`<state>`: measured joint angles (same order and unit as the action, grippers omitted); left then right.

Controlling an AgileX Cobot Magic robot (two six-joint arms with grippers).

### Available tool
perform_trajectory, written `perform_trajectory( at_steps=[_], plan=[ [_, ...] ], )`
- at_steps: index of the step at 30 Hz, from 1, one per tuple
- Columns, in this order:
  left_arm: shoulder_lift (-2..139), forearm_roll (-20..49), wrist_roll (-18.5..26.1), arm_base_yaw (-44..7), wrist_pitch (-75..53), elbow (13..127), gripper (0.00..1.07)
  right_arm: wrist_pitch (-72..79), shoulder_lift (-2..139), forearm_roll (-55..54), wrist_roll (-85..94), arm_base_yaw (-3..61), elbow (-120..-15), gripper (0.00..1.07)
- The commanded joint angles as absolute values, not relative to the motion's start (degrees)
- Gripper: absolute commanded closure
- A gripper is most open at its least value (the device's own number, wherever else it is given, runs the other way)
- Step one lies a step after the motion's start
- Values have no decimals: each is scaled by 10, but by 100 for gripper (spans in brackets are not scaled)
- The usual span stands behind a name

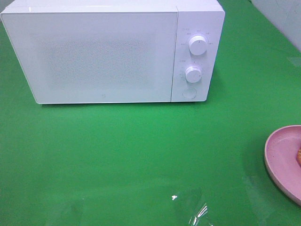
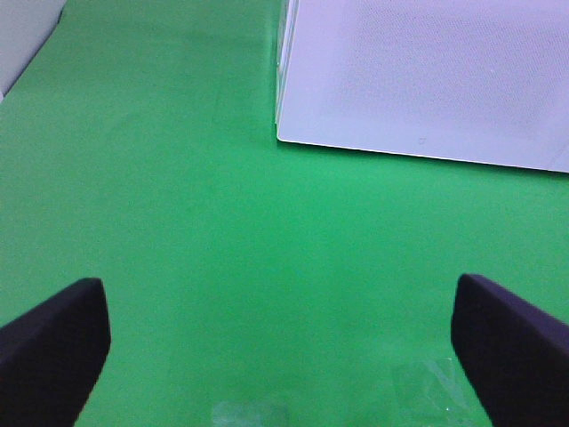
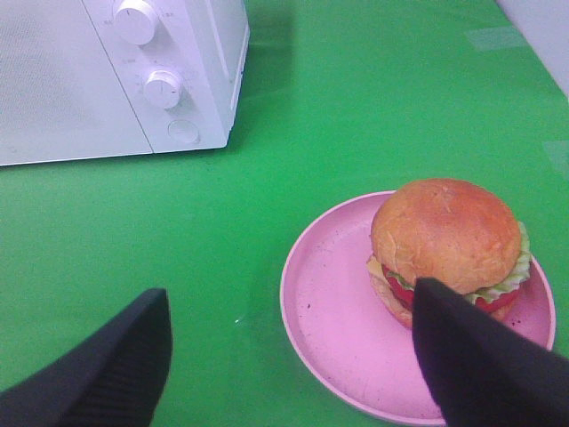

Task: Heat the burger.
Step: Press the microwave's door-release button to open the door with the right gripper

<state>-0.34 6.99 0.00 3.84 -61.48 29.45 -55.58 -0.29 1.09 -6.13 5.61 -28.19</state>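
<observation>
A: Left side first. What's the left claw (image 2: 280,311) doing?
B: Spread wide, nothing betw. its fingers, over bare green desk (image 2: 178,178). Only a corner of the microwave (image 2: 427,80) shows ahead of it, and there's no burger in its view.
A: And the microwave itself?
B: In the high view it's at approx 11 o'clock w/ the door (image 1: 94,56) shut. Two knobs (image 1: 197,45) and a round button (image 1: 189,93) run down its right strip.
A: Where's the burger?
B: Far right. The burger (image 3: 444,240) stands upright on the pink plate (image 3: 329,311). In the high view that plate sits at approx 4 o'clock, cut by the frame edge, w/ just a sliver of burger showing. It's well apart from the microwave.
A: Right claw?
B: The right claw (image 3: 289,302) is also spread and holds nothing, near the plate. The burger lies ahead of it but off its centre line, toward one finger. That finger overlaps the burger's edge in the wrist view. Can't tell if they touch.
A: So which arm takes it?
B: The right arm, clearly nearer. The bun's round, so there's no long axis to line up w/. The claw prob. has to shift sideways till the burger sits centred betw. its fingers. The shut door prob. falls to the left arm.
</observation>
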Motion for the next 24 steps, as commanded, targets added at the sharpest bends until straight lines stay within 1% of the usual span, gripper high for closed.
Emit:
perform_trajectory(
  at_steps=[1, 17, 24],
  plan=[
    [-13, 72, -5, 40, -610, 295, 10, -549, -17, 9, -56, 57, -280, 34],
    [-13, 72, -5, 40, -610, 295, 10, -542, -13, 8, -56, 57, -289, 34],
    [-13, 72, -5, 40, -610, 295, 10, -508, 49, -9, -56, 57, -317, 34]
  ],
)
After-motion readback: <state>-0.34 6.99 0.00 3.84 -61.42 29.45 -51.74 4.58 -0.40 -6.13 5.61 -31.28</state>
